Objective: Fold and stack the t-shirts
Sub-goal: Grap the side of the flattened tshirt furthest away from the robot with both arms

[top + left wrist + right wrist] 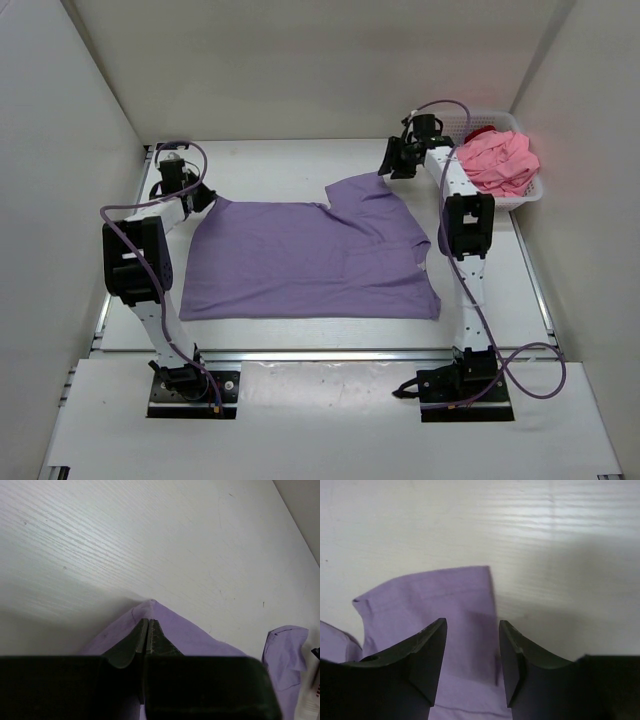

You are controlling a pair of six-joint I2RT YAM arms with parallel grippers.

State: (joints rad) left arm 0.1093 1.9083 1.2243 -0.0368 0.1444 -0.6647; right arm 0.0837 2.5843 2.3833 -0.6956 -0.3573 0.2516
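Top external view: the lavender shirt lies spread flat at the centre of the table, with one sleeve reaching toward 1 o'clock. The pink shirt and the dark red shirt sit bunched in the basket at 2 o'clock.

The left gripper is at the garment's 10 o'clock corner. In the left wrist view its fingers are pressed together and pinch a peaked corner of the lavender fabric. The right gripper is at the 1 o'clock sleeve. In the right wrist view its fingers are spread and straddle the sleeve hem without closing on it.

Handling judgement: the fabric is light, soft and limp. It will drape and sag between the hold points and is likely to drag on the table. Grip at corners or hemmed edges, where doubled cloth gives the pads more bite. Take the sleeve hem at 1 o'clock before lifting, so that both far corners rise evenly.
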